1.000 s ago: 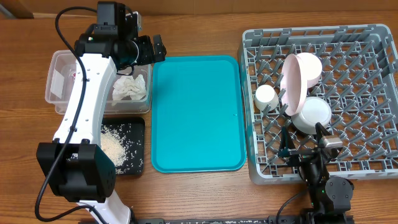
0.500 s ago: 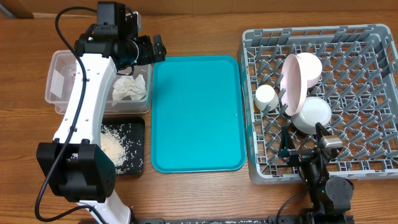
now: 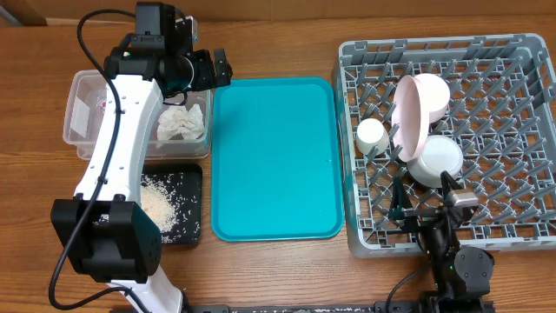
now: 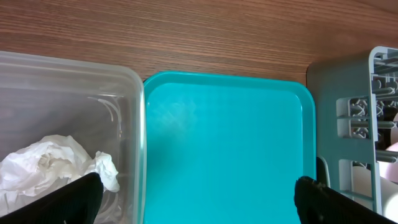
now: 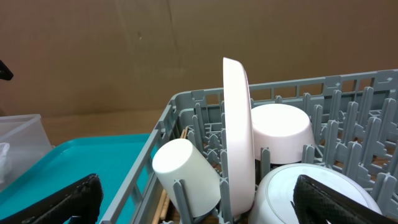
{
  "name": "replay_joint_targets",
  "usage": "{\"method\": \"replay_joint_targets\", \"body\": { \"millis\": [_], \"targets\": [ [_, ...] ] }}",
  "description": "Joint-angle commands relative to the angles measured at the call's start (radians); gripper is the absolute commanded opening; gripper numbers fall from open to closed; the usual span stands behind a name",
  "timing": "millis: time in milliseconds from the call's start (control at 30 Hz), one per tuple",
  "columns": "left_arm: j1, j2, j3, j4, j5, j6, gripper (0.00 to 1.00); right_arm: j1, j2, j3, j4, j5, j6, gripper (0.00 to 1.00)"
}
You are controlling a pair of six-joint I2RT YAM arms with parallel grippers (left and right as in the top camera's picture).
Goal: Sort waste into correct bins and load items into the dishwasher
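Left end effector [image 3: 217,69] and right end effector [image 3: 423,195], both wide open, empty, well apart.

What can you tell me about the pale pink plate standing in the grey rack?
The plate is round, pale pink, smooth, and looks clean. It stands on edge, nearly upright, between pegs near the left side of the grey rack. A tipped white cup sits close on one side, two whitish bowls on the other; whether they touch it is unclear.
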Motion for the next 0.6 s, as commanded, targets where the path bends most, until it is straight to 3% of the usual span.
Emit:
{"method": "replay_joint_targets", "body": {
  "millis": [0, 233, 567],
  "targets": [
    [-0.006, -0.024, 0.018, 0.0, -0.003, -0.006, 1.0, -0.007, -0.01, -0.011, 0.005, -0.006, -0.003, 1.0],
    [-0.006, -0.045, 0.018, -0.011, -0.005, -0.006, 1.0, -0.007, -0.01, -0.011, 0.005, -0.006, -0.003, 1.0],
    [-0.006, -0.267, -0.006, -0.224, -0.039, -0.005, 1.0, -0.007, -0.01, -0.011, 0.005, -0.006, -0.003, 1.0]
  ]
}}
